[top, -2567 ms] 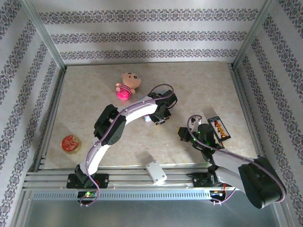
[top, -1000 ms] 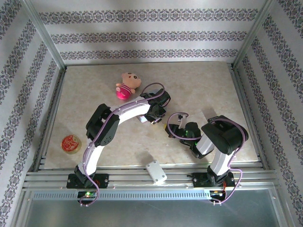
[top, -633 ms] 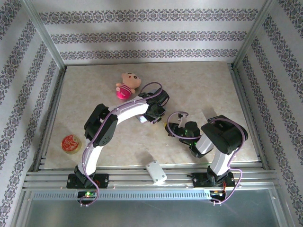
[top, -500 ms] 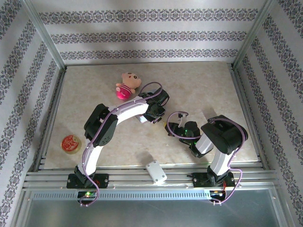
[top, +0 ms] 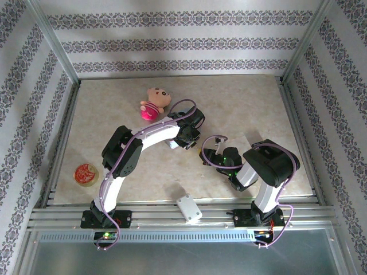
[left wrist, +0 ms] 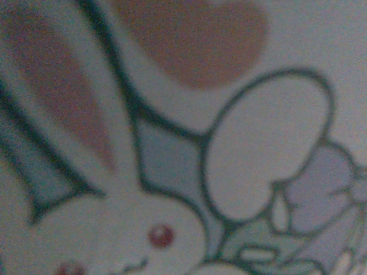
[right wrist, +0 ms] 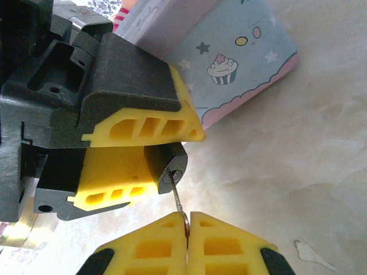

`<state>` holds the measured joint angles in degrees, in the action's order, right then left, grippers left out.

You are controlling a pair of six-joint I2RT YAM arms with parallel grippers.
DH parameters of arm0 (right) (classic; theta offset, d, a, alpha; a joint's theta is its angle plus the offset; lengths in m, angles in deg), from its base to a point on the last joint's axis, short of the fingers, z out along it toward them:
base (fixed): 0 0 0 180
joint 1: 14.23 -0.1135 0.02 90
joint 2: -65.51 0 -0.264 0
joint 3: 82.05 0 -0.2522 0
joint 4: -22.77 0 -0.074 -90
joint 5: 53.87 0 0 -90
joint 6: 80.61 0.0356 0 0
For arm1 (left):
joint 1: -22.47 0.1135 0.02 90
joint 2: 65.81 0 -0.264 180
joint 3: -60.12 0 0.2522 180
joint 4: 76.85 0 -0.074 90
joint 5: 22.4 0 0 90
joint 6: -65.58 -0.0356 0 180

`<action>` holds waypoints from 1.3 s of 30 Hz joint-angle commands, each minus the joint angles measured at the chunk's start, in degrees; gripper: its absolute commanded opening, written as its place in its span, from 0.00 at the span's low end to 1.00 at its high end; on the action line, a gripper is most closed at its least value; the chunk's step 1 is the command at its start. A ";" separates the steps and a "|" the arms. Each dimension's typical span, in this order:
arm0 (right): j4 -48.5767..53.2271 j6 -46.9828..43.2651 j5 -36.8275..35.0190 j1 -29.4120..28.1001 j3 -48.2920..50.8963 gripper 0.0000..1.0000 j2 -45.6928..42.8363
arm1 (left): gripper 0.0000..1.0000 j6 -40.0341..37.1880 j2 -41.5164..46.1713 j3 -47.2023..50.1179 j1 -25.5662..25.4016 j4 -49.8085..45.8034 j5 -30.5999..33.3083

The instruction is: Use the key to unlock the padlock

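In the right wrist view the small dark padlock (right wrist: 167,165) is clamped between the yellow fingers (right wrist: 143,127) of my left gripper (top: 192,141), keyhole facing me. A thin metal key (right wrist: 177,197) runs from that keyhole down to my right gripper (right wrist: 187,222), which is shut on the key's head. The key tip sits in the keyhole. The shackle is hidden by the left fingers. From above, my right gripper (top: 207,154) meets the left one at mid-table. The light-blue cartoon tin (right wrist: 229,57) lies just behind; its blurred rabbit print (left wrist: 172,172) fills the left wrist camera.
A pink plush pig (top: 153,103) lies behind the left arm. A round red-lidded tin (top: 86,174) sits at the front left. A white block (top: 188,208) rests on the front rail. Metal frame posts and patterned walls ring the table.
My right arm has swung in from the table's right side to meet the left gripper. Over the last half second both arms have hardly moved.
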<state>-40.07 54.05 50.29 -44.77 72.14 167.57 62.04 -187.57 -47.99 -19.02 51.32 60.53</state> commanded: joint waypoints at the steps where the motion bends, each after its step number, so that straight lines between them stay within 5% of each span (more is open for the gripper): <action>1: -2.77 0.01 -0.62 -0.74 -1.31 0.00 1.19 | 0.22 2.32 1.68 0.90 0.89 1.08 -2.86; 39: -2.77 -8.68 -12.17 -4.60 -1.89 0.00 -2.66 | 0.22 1.79 1.26 2.06 0.71 2.92 -6.09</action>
<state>-38.73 46.99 39.88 -48.64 70.85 166.59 62.41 -187.26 -47.11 -18.37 53.66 60.07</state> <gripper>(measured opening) 0.041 0.313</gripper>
